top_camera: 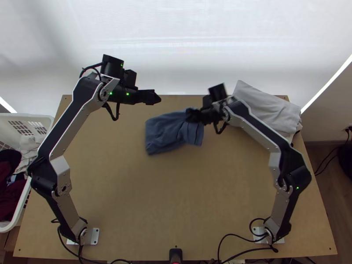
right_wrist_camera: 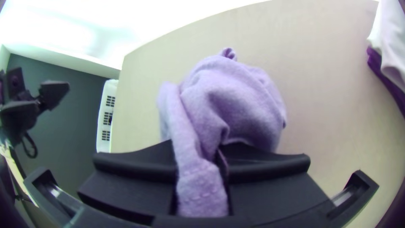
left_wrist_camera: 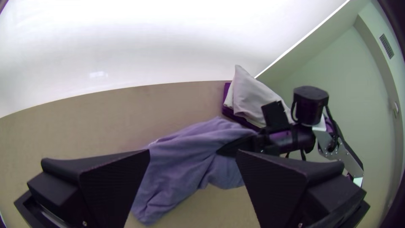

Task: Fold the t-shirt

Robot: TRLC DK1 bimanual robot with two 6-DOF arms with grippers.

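Right gripper (right_wrist_camera: 200,159) is clamping a bunched t-shirt (top_camera: 165,133) fold.
Toward five o'clock from the left gripper (top_camera: 154,97), fingers gaping, cloth is lying, long axis running eight-to-two, right gripper sitting nearer.

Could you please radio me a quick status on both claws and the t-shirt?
Left claw open, empty. Right claw clamped on bunched t-shirt. Pale folded cloth beyond, not blocking.

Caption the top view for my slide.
Black right hand grips the blue cloth t-shirt over the light wooden table, black left hand nearby.
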